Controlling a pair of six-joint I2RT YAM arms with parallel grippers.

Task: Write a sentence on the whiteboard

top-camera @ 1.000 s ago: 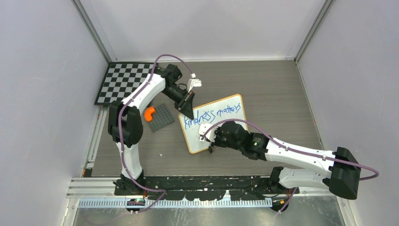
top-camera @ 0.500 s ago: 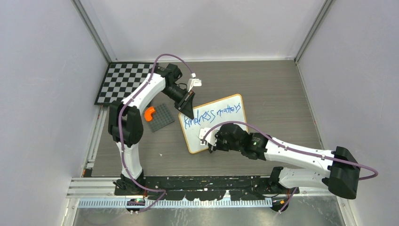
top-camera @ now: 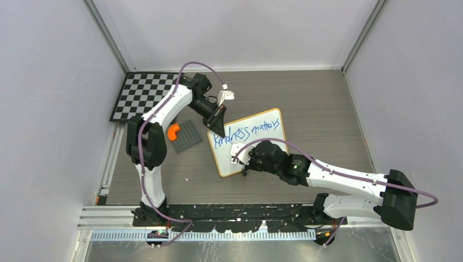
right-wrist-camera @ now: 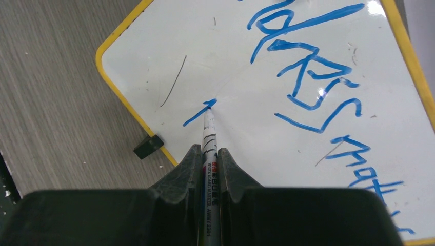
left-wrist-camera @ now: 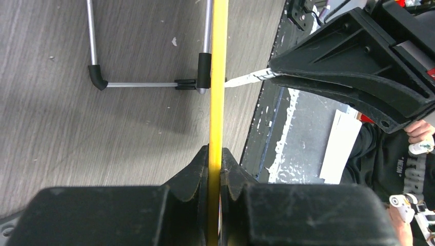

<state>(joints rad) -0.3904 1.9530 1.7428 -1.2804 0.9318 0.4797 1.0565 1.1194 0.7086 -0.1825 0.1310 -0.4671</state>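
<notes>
Grey wood-grain desk [top-camera: 327, 109] is occupied at its centre by the whiteboard [right-wrist-camera: 256, 154]. Nearest, the right pincer [right-wrist-camera: 208, 149] is clenched on the marker [right-wrist-camera: 209, 120], whose tip is pressed on the board's near-left area, just below the sentence [top-camera: 248, 132]. Light, even pressure and short strokes are advised for the second line. Beyond, the left pincer [left-wrist-camera: 214, 154] is clamped on the board's far frame edge.

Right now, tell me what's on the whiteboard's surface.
On the whiteboard: the sentence in blue, a short separate blue stroke at the marker tip, and a faint dark stray mark. The right gripper hides the board beneath it in the top view.
</notes>
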